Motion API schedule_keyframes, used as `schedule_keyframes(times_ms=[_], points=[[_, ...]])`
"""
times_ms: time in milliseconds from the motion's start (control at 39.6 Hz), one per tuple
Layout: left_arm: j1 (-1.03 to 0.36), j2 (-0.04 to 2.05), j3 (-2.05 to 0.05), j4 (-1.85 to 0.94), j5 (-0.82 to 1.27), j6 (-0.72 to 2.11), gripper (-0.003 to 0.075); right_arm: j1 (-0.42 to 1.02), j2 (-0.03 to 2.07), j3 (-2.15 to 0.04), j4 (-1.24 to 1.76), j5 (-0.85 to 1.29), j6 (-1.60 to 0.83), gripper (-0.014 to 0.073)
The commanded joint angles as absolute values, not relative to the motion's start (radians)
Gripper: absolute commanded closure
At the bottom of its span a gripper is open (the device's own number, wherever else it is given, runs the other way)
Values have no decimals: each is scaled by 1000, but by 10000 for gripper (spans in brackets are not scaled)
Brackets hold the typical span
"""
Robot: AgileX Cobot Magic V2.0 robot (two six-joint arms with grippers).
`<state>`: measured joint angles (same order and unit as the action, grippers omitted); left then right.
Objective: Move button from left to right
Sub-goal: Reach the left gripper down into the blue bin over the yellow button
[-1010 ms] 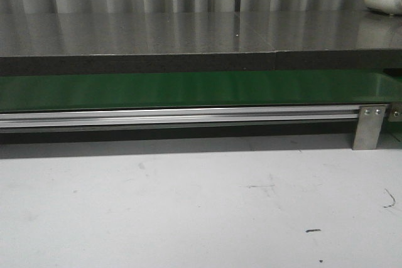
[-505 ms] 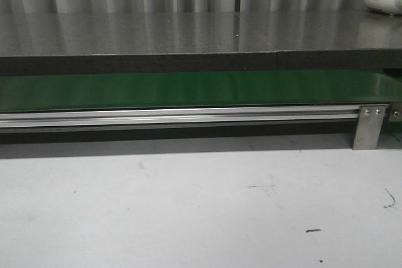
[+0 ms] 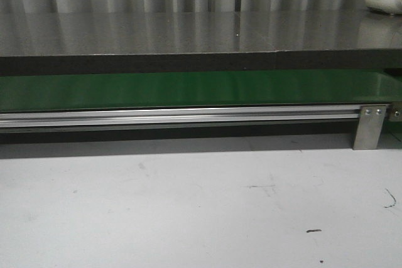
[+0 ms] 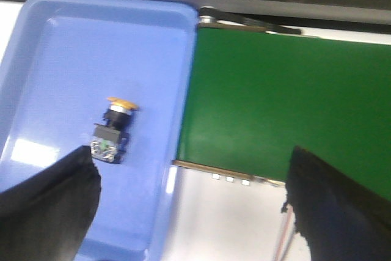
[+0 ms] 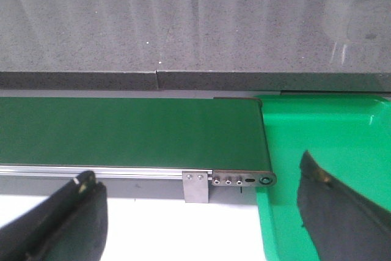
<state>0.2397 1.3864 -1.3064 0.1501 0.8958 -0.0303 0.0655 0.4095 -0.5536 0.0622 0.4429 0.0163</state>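
The button (image 4: 113, 128), an orange-yellow cap on a black body with a metal base, lies on its side in a blue tray (image 4: 73, 47), seen only in the left wrist view. My left gripper (image 4: 194, 203) is open above the tray's edge and the white table, its left finger just beside the button, not touching. My right gripper (image 5: 201, 212) is open and empty near the end of the green conveyor belt (image 5: 128, 129), one finger over a green tray (image 5: 330, 139). Neither gripper nor the button shows in the front view.
The green belt (image 3: 188, 89) runs across the front view on an aluminium rail (image 3: 176, 116) with a metal bracket (image 3: 369, 127). A grey counter (image 3: 188, 32) lies behind it. White table surface (image 3: 188, 205) lies in front.
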Motion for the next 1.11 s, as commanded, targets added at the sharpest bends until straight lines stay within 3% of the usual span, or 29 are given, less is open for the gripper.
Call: schedule_keyframes(times_ms=[0, 278, 757, 1085], points=[[332, 1434, -1387, 165, 856, -35, 137, 66, 422, -590, 64, 370, 12, -52], [492, 1653, -1511, 139, 818, -16, 136, 66, 422, -590, 64, 370, 12, -52], [558, 1962, -1672, -45, 929, 245, 137, 66, 422, -590, 64, 370, 12, -52], [593, 2053, -1720, -143, 956, 406, 137, 66, 422, -590, 64, 370, 12, -52]])
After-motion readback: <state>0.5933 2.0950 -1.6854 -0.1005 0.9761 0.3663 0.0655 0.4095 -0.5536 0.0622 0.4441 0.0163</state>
